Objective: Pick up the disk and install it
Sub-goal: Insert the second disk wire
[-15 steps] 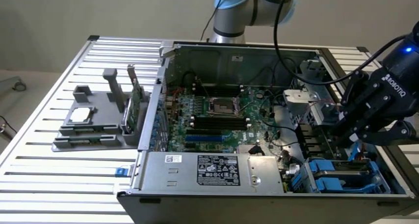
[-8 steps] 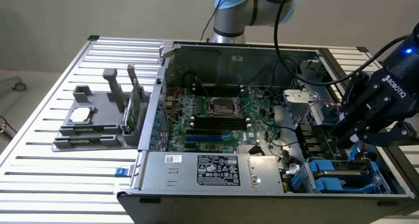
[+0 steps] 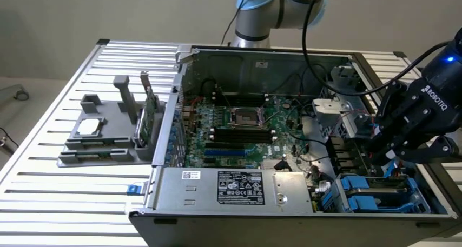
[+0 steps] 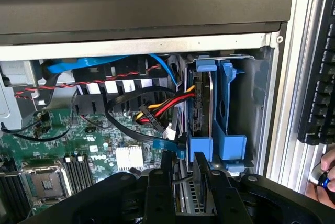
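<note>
The gripper is hovering over the case's drive bay, fingers half-parted, gripping nothing. The disk is sitting on edge in its blue carrier, at the case's 4 o'clock corner in the exterior view. Looks rigid, heavyish and shock-sensitive; best taken by the carrier's edges.

Matt silver metal case on a ribbed brushed-metal surface; glossy blue plastic carrier; matt black tool.

The gripper is held low at the exterior view's right, fingers pointed downward and parted halfway, with nothing clasped between them.
</note>
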